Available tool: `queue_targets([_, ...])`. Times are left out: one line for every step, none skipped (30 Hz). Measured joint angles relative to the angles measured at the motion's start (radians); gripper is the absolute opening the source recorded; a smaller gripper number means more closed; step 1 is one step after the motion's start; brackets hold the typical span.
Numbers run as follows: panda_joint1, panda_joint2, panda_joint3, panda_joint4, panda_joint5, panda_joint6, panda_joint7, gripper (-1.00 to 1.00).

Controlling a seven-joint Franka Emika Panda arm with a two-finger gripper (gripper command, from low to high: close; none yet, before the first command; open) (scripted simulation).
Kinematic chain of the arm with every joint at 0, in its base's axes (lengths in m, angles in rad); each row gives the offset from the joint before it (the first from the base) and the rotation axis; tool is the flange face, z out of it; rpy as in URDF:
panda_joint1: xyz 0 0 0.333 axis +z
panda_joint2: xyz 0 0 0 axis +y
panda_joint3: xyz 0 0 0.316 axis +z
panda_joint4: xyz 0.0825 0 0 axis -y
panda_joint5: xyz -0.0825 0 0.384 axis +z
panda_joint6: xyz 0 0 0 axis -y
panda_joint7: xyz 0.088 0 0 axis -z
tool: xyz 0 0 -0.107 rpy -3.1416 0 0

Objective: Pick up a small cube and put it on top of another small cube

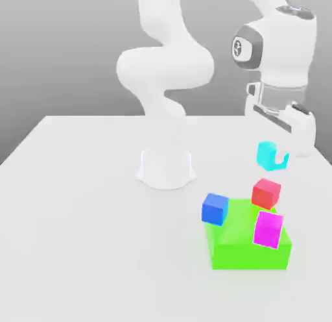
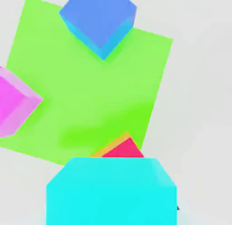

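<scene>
The small cyan cube (image 1: pixel 264 154) hangs in the air, and my gripper (image 1: pixel 272 157) is shut on it below the white hand. In the hand view the cyan cube (image 2: pixel 111 190) is close up and covers most of a red cube (image 2: pixel 121 149). That red cube (image 1: pixel 266 193) sits a little below the held cube, at the far edge of a large green block (image 1: pixel 249 249). A gap of air separates the cyan cube from the red one.
A blue cube (image 1: pixel 215 208) sits at the green block's corner on the exterior view's left. A magenta cube (image 1: pixel 268 228) stands tilted on the green block (image 2: pixel 90 92). The arm's white base (image 1: pixel 166 168) stands behind on the white table (image 1: pixel 78 236).
</scene>
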Motion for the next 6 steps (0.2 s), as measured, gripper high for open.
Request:
queue_targets([-0.006, 0.034, 0.014, -0.007, 0.0, 0.04, 0.005, -1.0])
queue_targets([-0.013, 0.067, 0.027, -0.013, -0.001, 0.08, 0.009, -1.0])
queue_targets([-0.017, 0.098, 0.037, -0.019, -0.002, 0.117, 0.013, 1.0])
queue_targets([-0.017, 0.098, 0.037, -0.019, -0.002, 0.117, 0.013, 1.0])
queue_targets([-0.017, 0.098, 0.037, -0.019, -0.002, 0.117, 0.013, 1.0])
queue_targets([-0.017, 0.098, 0.037, -0.019, -0.002, 0.117, 0.013, 1.0])
